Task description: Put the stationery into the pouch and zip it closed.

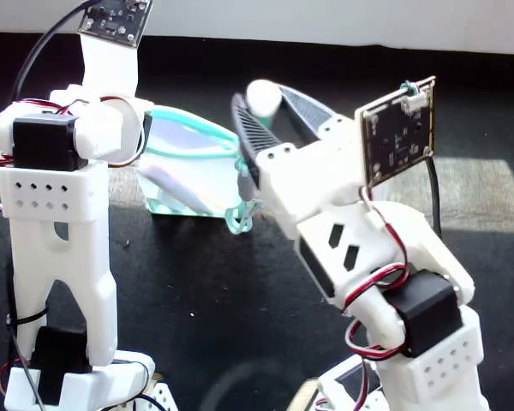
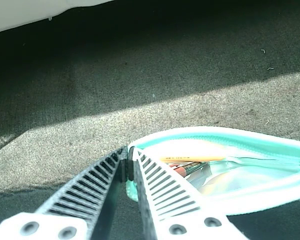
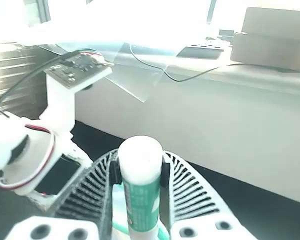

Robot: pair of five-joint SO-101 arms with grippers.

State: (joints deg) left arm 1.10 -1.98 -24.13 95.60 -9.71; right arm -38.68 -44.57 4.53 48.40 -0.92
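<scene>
pouch (image 1: 184, 175) left of centre, left gripper (image 2: 126, 167) clenched on its rim; right gripper (image 1: 265, 101), upper centre, grasps glue stick (image 3: 140, 200), label unreadable; dark mat (image 1: 197, 291) below

pouch (image 2: 240, 172) mint-trimmed, clear | glue stick (image 3: 140, 185) white-green | mat (image 2: 140, 75) black

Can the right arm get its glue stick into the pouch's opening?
Probably yes. The left gripper pinches the pouch at its rim, so its mouth gapes open. The right gripper holds the glue stick close by, with nothing between them.
</scene>
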